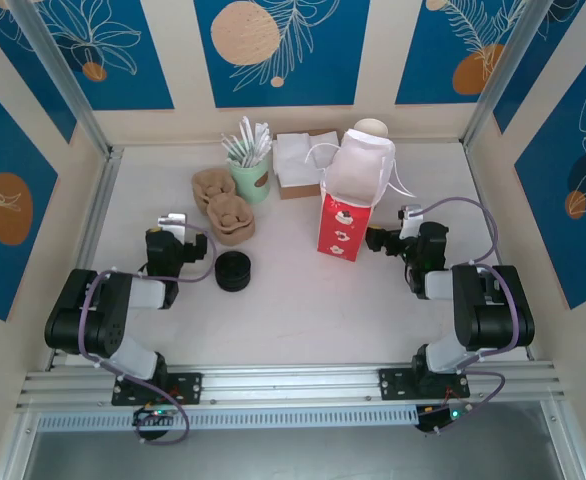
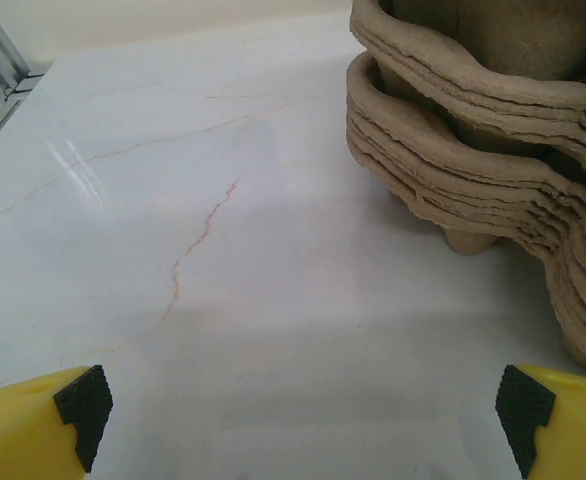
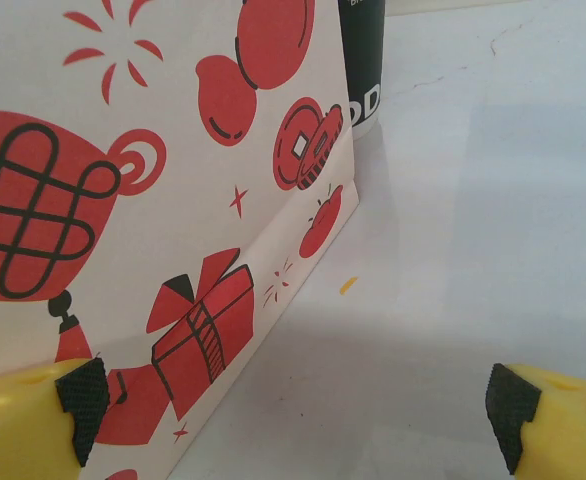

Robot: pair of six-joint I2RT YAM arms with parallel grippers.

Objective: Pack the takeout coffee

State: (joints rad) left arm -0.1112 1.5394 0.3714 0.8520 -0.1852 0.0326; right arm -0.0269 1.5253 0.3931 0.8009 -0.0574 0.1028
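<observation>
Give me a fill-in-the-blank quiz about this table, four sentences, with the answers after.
1. The left tool and the right tool are both ___.
2. The red patterned paper bag stands ___ on the white table.
3. The short stack of round black plastic lids sits nearer the ___ tool.
4. The pale mint-green cup holds white ___.
Answers: open; upright; left; sticks.

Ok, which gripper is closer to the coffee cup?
Right. The left gripper sits far to the left of the coffee cup and nearer the front; the right gripper is closer to it, just right of the red bag.
</observation>
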